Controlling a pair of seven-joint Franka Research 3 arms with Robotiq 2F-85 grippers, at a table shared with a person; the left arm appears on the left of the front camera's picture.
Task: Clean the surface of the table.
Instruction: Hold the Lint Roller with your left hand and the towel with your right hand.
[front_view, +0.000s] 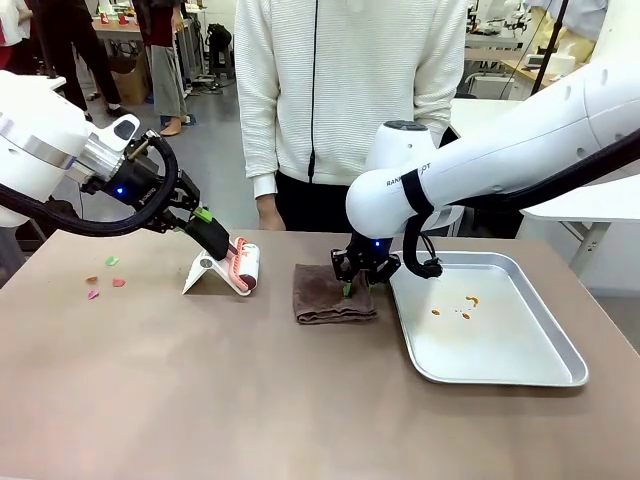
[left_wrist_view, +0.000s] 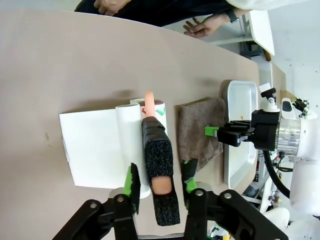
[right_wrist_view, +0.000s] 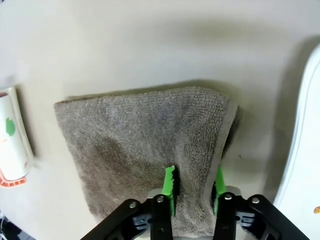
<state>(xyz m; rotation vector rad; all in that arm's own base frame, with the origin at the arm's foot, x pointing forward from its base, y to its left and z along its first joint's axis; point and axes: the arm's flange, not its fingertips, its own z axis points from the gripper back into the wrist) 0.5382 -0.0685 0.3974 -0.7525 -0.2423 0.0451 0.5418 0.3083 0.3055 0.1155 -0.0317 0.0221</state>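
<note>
Bench (front_view: 200, 400), brown-taupe and broad, spanning the front view from edge to edge. At its 9 o'clock side, loose scraps (front_view: 105, 275) in green, pink and orange, well apart from everything else. At 3 o'clock of those, left end effector (front_view: 215, 238), stretched in from 9 o'clock, green pads still apart on either side of the black handle of a lint roller (front_view: 243, 268). Roller head resting on a white stand (front_view: 203, 273) at its 9 o'clock side.

Near the roller at 3 o'clock, folded brown towel (front_view: 335, 293), flat on the bench about the middle, lying between roller and tray. Right end effector (front_view: 358, 280) down on the towel's 3 o'clock edge, pads pinched narrow on a fold of the cloth. White arm behind it slanting in from 2 o'clock, covering the tray's 10 o'clock corner.

Just beside the towel at 3 o'clock, shiny metal tray (front_view: 520, 370), with a few orange crumbs (front_view: 460, 305) toward that covered corner.

At 12 o'clock, beyond the bench's far edge, person (front_view: 350, 90) in a pale ribbed zip top, one hand (front_view: 268, 212) hanging just behind the edge, above the roller.
</note>
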